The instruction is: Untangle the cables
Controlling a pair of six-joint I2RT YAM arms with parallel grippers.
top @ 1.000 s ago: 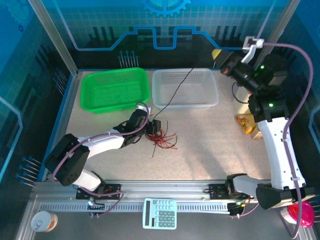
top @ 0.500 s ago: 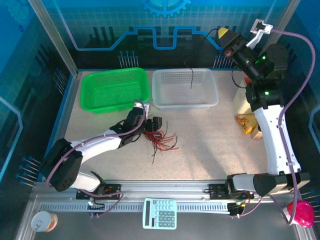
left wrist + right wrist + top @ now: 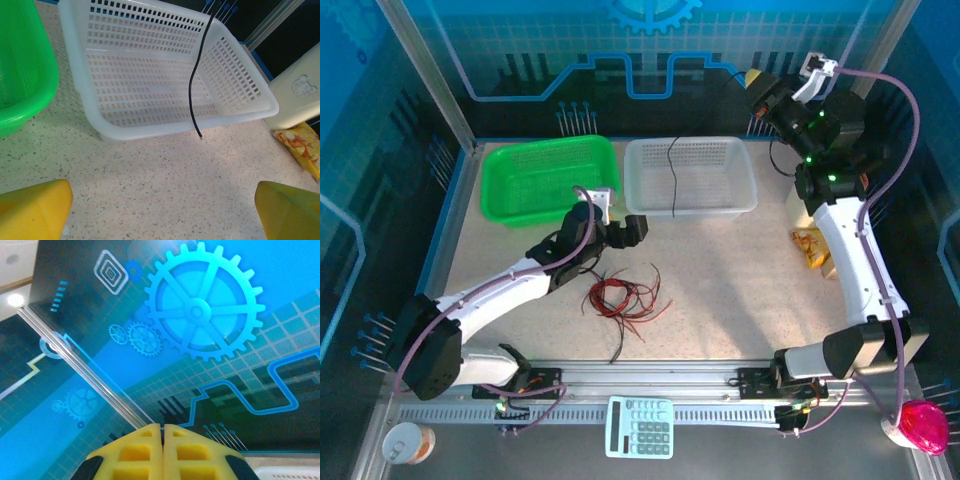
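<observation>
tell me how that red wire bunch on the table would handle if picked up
Probably floppy: the red wire bunch lies in loose curls on the table, so it would sag and trail. Likely light, the strands being thin. Strands cross each other, so several may lift together. The black wire hanging from the right gripper bends softly too.

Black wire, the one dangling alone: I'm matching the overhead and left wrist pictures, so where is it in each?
Top external: the black wire hangs across the white basket, upper middle of the picture.
Left wrist: the black wire runs down the picture's middle, its tip by the basket's front rim.
Shared landmark: the white basket.
</observation>
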